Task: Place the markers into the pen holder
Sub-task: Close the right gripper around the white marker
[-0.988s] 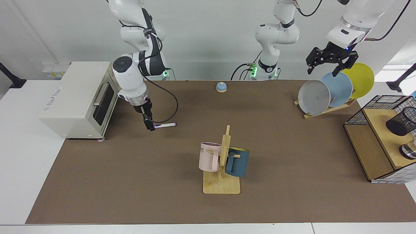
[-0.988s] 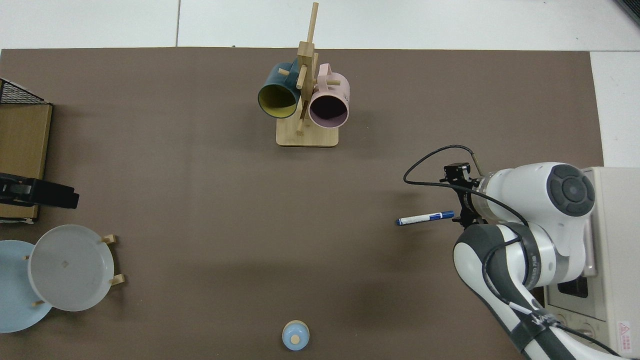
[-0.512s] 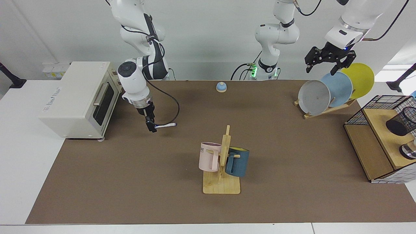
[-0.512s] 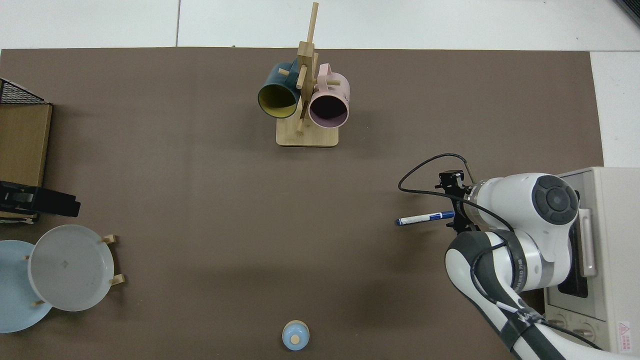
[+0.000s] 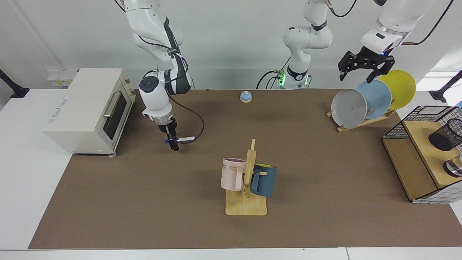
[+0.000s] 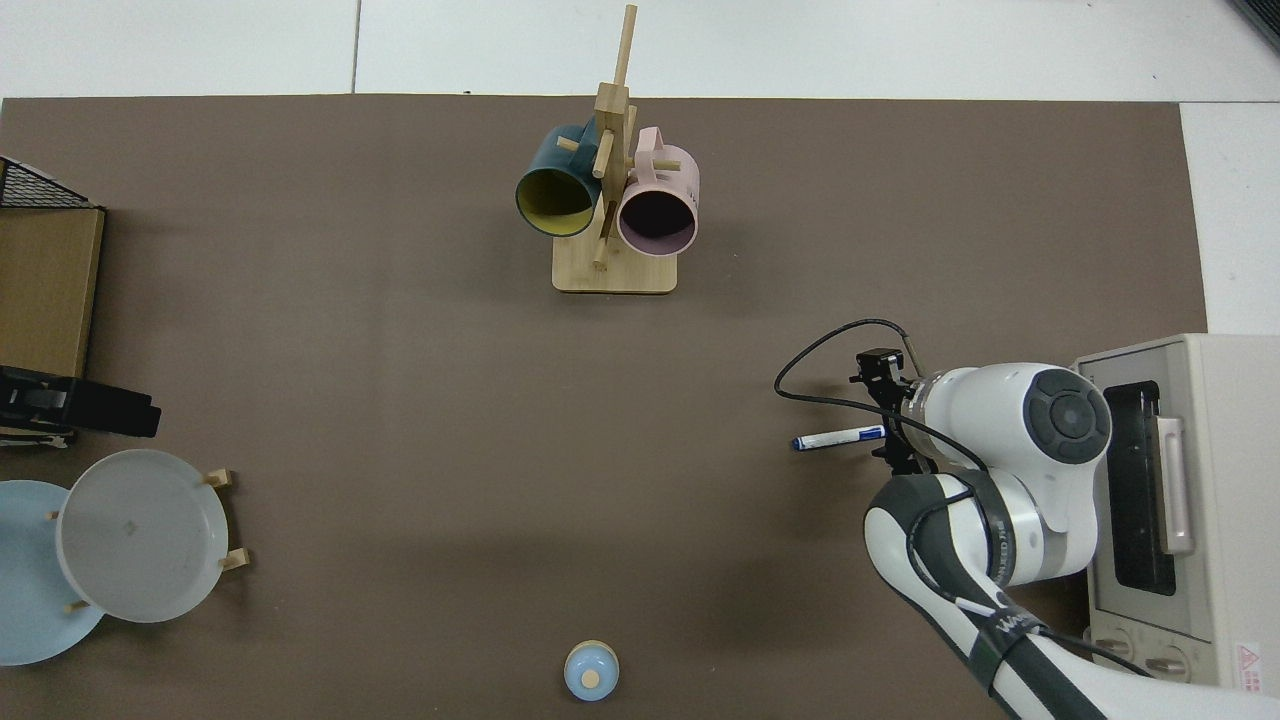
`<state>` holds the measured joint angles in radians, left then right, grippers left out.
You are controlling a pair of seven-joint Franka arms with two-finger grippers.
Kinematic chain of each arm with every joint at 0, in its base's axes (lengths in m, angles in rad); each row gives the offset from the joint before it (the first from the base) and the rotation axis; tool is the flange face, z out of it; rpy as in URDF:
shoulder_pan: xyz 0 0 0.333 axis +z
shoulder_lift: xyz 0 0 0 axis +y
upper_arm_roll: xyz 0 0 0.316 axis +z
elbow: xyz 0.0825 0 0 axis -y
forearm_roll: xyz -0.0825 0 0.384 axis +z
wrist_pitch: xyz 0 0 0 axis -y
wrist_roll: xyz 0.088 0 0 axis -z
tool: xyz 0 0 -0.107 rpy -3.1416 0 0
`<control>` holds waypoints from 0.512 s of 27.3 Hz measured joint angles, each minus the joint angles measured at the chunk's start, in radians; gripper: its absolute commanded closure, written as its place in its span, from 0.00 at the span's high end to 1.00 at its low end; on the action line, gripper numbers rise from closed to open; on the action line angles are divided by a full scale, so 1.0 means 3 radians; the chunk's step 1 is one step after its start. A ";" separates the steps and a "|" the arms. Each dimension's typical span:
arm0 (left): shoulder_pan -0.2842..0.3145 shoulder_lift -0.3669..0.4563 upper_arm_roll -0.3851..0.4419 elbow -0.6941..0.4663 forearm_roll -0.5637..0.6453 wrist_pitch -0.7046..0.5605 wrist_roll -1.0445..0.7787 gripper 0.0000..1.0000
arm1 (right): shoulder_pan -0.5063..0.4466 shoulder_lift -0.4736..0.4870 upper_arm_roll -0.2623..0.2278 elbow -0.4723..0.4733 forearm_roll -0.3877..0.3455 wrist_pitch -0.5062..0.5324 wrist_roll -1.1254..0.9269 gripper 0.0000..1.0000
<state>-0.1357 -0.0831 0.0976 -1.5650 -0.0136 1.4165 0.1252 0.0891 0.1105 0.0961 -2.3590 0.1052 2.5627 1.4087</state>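
Observation:
The marker [image 5: 186, 138] [image 6: 838, 437], white with blue ends, lies flat on the brown mat near the toaster oven. My right gripper [image 5: 173, 141] [image 6: 890, 438] points down over its oven-side end. Its fingers stand open on either side of the barrel, and a bit of blue shows beside them. The pen holder [image 5: 445, 135], a small black mesh cup, sits tilted on the wooden shelf at the far edge of the facing view; the top view does not show it. My left gripper [image 5: 357, 76] [image 6: 80, 412] hangs open high above the plates and waits.
A white toaster oven [image 5: 86, 108] stands close behind the right arm. A wooden rack with a pink and a blue mug [image 5: 246, 184] is mid-table. A plate rack [image 5: 364, 101], a wire basket [image 5: 422, 115], a shiny metal object [image 5: 454, 168] and a blue bell [image 5: 245, 96] also stand there.
My right arm has lowered its gripper over the marker's end. The marker has stayed put. My left gripper stayed still.

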 measured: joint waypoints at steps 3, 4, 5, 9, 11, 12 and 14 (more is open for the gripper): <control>0.0000 0.0000 0.0000 -0.0001 0.0000 0.0000 0.0000 1.00 | -0.0002 0.0015 -0.0004 0.0000 0.0001 0.0006 0.0000 0.98; 0.0000 0.0000 0.0000 -0.0001 0.0000 0.0000 0.0000 1.00 | -0.0002 0.0016 -0.0004 -0.0001 0.0001 0.0006 0.0000 0.98; 0.0000 0.0000 -0.0001 -0.0001 0.0000 0.0000 0.0000 1.00 | -0.0002 0.0016 -0.0004 -0.0003 0.0001 0.0006 0.0000 0.98; 0.0000 0.0000 -0.0004 -0.0001 0.0000 0.0000 0.0000 1.00 | -0.0006 0.0017 -0.0004 -0.0024 0.0002 0.0026 0.0000 0.96; 0.0000 0.0000 -0.0005 -0.0002 0.0000 0.0000 0.0000 1.00 | -0.0011 0.0017 -0.0005 -0.0035 0.0002 0.0035 0.0000 0.89; 0.0000 0.0000 -0.0005 -0.0002 0.0000 0.0000 0.0000 1.00 | -0.0013 0.0017 -0.0005 -0.0039 0.0002 0.0036 0.0000 0.85; 0.0000 0.0000 -0.0005 -0.0002 0.0000 0.0000 0.0000 1.00 | -0.0013 0.0017 -0.0008 -0.0045 0.0002 0.0037 0.0000 0.77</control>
<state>-0.1357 -0.0832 0.0960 -1.5655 -0.0137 1.4165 0.1251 0.0851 0.1156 0.0937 -2.3724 0.1057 2.5736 1.4087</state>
